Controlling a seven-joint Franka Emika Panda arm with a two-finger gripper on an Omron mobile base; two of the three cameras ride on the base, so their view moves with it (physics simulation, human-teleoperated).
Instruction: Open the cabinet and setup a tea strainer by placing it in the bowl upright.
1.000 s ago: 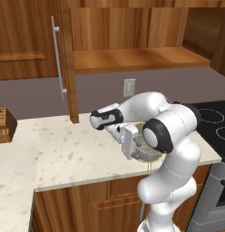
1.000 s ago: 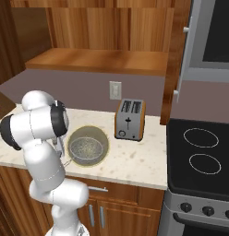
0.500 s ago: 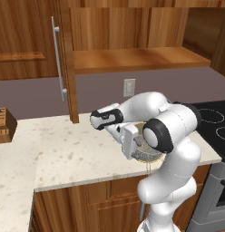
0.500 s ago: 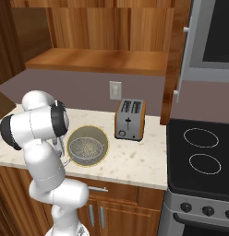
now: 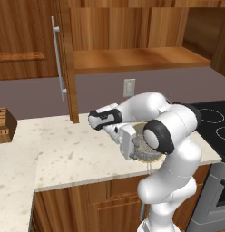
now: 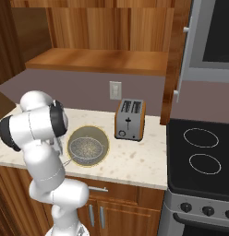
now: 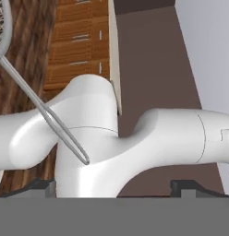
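1. The tea strainer (image 6: 87, 146) is sitting upright inside the bowl (image 6: 103, 138), near the counter's (image 6: 135, 161) front edge, left of the toaster (image 6: 129, 120).
2. The gripper (image 7: 116, 186) is standing wide, holding nothing.
3. The cabinet (image 5: 64, 59) door is hanging open.
4. No readable writing is showing.

No words, brand names, numbers or signs can be read anywhere in these pictures.
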